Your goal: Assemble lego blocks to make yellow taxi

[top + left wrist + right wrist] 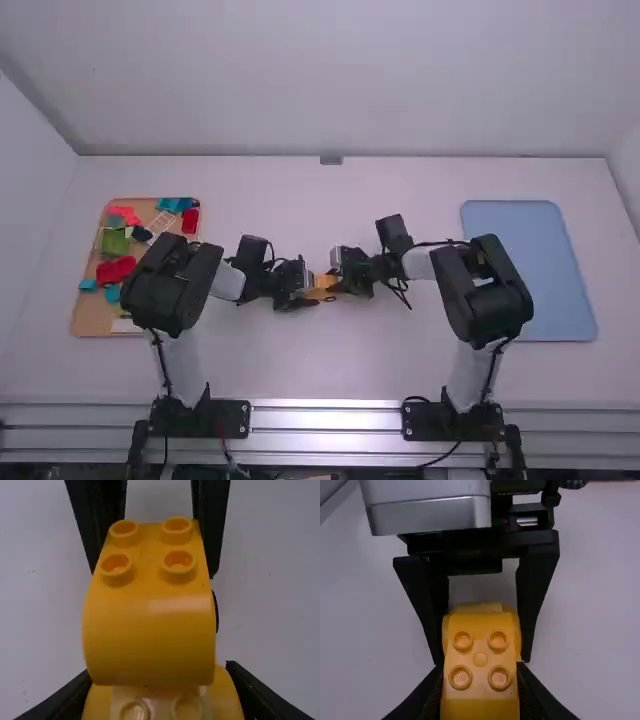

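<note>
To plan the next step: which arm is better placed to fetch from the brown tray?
Left arm, probably: it is nearer the tray, and the right gripper also holds the yellow blocks.

Worktop (330, 370): white, matte and pale, reaching from left to right, with a few tiny dark specks
Near edge: a silvery, ribbed metal rail (325, 420) running along it
Far edge: straight, meeting a pale wall; a small grey piece (331, 160) sits near its middle
Left side: an orange-brown rectangular tray (90, 315) lying flat, partly hidden at its near right part
Tray load: coloured blocks (115, 243) close together, among them red, green, blue and teal
Right side: a plain light-blue rectangular mat or tray (550, 240) with rounded corners, lying flat
</note>
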### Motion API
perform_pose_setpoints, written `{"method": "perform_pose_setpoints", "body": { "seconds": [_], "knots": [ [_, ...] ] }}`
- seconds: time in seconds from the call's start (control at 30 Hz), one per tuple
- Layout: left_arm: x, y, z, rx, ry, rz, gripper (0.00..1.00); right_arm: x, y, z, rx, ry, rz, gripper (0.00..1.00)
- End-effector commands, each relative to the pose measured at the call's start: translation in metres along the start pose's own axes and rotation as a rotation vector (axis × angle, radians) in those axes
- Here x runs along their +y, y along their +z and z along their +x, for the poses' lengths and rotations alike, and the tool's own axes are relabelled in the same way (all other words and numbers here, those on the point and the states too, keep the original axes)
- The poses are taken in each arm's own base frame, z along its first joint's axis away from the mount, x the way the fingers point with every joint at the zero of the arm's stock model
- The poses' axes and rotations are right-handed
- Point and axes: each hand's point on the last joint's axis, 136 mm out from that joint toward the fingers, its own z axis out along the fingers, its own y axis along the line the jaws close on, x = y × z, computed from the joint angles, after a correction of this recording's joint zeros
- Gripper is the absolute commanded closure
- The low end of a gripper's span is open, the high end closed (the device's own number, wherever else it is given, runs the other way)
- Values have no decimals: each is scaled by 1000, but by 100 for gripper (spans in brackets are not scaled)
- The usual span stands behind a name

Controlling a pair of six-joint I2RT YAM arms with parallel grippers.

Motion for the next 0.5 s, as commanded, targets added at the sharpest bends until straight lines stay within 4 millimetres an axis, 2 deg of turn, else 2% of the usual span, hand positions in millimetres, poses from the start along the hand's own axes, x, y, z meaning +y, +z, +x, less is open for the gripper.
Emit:
{"method": "perform_pose_setpoints", "body": {
  "seconds": [0.0,0.33,0.47],
  "knots": [
    [-2,1,1,-16,-3,17,42,5,-1,-6,-19,-6,-13,97],
    [-13,2,5,1,12,52,43,-3,2,-9,-43,10,-21,98],
    [-13,2,5,0,22,50,44,2,11,0,-20,27,-41,99]
  ]
}}
